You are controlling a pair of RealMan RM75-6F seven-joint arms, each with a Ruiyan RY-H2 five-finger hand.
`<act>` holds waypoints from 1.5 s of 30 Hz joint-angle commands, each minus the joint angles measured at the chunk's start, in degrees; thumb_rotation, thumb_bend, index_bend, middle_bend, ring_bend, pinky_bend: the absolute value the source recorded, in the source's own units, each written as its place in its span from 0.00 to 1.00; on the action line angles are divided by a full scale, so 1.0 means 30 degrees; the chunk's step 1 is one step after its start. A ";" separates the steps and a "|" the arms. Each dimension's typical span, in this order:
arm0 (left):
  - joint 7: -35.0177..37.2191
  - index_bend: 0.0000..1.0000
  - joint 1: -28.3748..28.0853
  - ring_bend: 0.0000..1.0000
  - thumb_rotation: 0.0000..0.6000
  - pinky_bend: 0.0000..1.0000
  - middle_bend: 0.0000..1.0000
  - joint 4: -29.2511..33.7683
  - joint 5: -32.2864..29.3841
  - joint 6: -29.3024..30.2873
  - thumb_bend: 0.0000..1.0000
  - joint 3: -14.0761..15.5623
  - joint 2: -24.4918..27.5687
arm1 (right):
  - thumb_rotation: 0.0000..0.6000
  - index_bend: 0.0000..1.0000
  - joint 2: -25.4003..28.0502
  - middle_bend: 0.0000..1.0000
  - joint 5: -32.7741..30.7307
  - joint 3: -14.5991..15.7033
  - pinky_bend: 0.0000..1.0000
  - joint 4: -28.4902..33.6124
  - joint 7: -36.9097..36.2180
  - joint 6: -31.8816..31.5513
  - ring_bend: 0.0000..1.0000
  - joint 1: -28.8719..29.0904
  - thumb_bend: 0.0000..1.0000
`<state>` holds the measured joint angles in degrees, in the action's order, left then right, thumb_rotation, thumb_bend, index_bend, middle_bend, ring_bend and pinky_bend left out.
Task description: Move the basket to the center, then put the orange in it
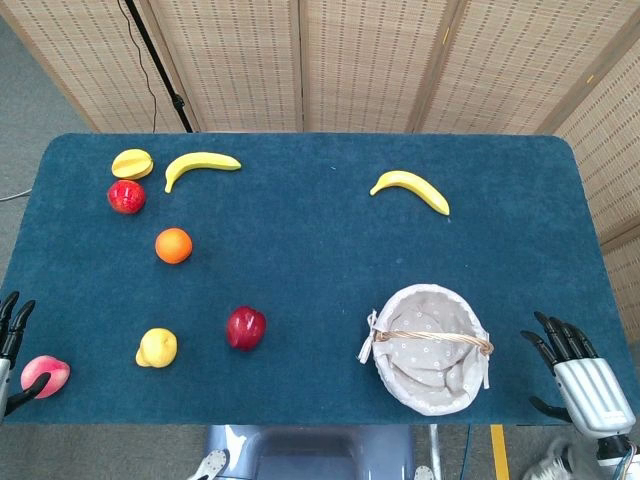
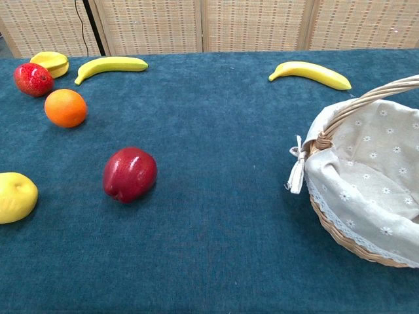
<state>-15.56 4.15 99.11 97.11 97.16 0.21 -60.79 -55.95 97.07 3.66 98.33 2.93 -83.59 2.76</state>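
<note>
Bench (image 1: 300,260) with blue cloth cover, fruit scattered on it. Basket (image 1: 430,348), wicker with pale dotted fabric lining and a handle across the top, sits near the front right, well right of center; nothing inside it. In the chest view the basket (image 2: 366,190) fills the right edge, partly cut off. Orange (image 1: 173,245) lies on the left half, well apart from the basket, just in front of the red pomegranate-like fruit (image 1: 126,196); chest view shows the orange (image 2: 65,108) near the upper left.

Other fruit: yellow star fruit (image 1: 132,163) at the back left, touching or just beside the red fruit, a banana (image 1: 200,165) to its right, a second banana (image 1: 411,190) at the back right, a dark red apple (image 1: 245,328) front center-left, a yellow fruit (image 1: 157,347) to its left, a pink peach (image 1: 45,375) at the front left edge.

Left robot hand (image 1: 12,335) shows only at the left frame edge, dark fingers pointing up, just beside the peach; cannot tell if it touches it or how wide it is. Right robot hand (image 1: 575,365) sits at the front right corner, fingers spread apart, holding nothing, near the basket but clear of it. Neither robot hand shows in the chest view.
</note>
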 commanded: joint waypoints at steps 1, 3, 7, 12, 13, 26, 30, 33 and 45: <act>0.0114 0.00 -0.0006 0.00 1.00 0.00 0.00 -0.0086 -0.0096 -0.0038 0.08 -0.0019 -0.0020 | 1.00 0.17 -0.0085 0.03 -0.0064 -0.0016 0.09 -0.0016 0.0031 0.0075 0.01 0.0033 0.00; 0.0193 0.00 0.0005 0.00 1.00 0.00 0.00 -0.0167 -0.0119 -0.0044 0.08 -0.0003 -0.0071 | 1.00 0.17 -0.0153 0.03 -0.0089 -0.0010 0.09 -0.0055 0.0025 0.0117 0.01 0.0045 0.00; 0.0230 0.00 -0.0013 0.00 1.00 0.00 0.00 -0.0340 -0.0147 -0.0139 0.08 0.0035 -0.0168 | 1.00 0.17 -0.0154 0.03 -0.0180 -0.0022 0.09 -0.0070 0.0001 0.0084 0.01 0.0018 0.00; 0.0295 0.00 -0.0210 0.00 1.00 0.00 0.00 -0.0280 -0.0389 -0.0392 0.08 -0.0136 -0.0020 | 1.00 0.16 -0.0010 0.03 -0.0624 -0.0349 0.09 -0.0043 -0.0012 0.0182 0.01 0.0191 0.00; 0.0295 0.00 -0.0252 0.00 1.00 0.00 0.00 -0.0232 -0.0446 -0.0449 0.08 -0.0171 0.0033 | 1.00 0.15 0.0019 0.03 -0.0713 -0.0421 0.09 -0.0009 -0.0045 0.0206 0.01 0.0235 0.00; -0.0611 0.00 -0.0939 0.00 1.00 0.00 0.00 0.0775 -0.0616 -0.1067 0.08 -0.0680 0.0709 | 1.00 0.09 0.0596 0.03 -0.1366 -0.1256 0.09 0.0626 0.0015 0.0385 0.01 0.0824 0.00; -0.0967 0.00 -0.1060 0.00 1.00 0.00 0.00 0.1144 -0.0616 -0.1224 0.08 -0.0714 0.0854 | 1.00 0.09 0.0881 0.03 -0.1340 -0.1420 0.09 0.1236 0.0054 0.0102 0.01 0.0824 0.00; -0.1038 0.00 -0.1106 0.00 1.00 0.00 0.00 0.1227 -0.0639 -0.1385 0.08 -0.0640 0.0775 | 1.00 0.09 0.1150 0.03 -0.1335 -0.1561 0.09 0.2001 0.0128 -0.0036 0.01 0.0866 0.00; -0.0964 0.00 -0.1449 0.00 1.00 0.00 0.00 0.1166 -0.0730 -0.1773 0.08 -0.0674 0.0498 | 1.00 0.14 0.0683 0.06 -0.0071 -0.0995 0.10 0.5765 0.2246 0.1247 0.04 0.1408 0.00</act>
<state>-18.46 -0.18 102.60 94.91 91.85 -1.83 -59.28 -53.11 96.24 0.24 114.66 8.43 -80.84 6.55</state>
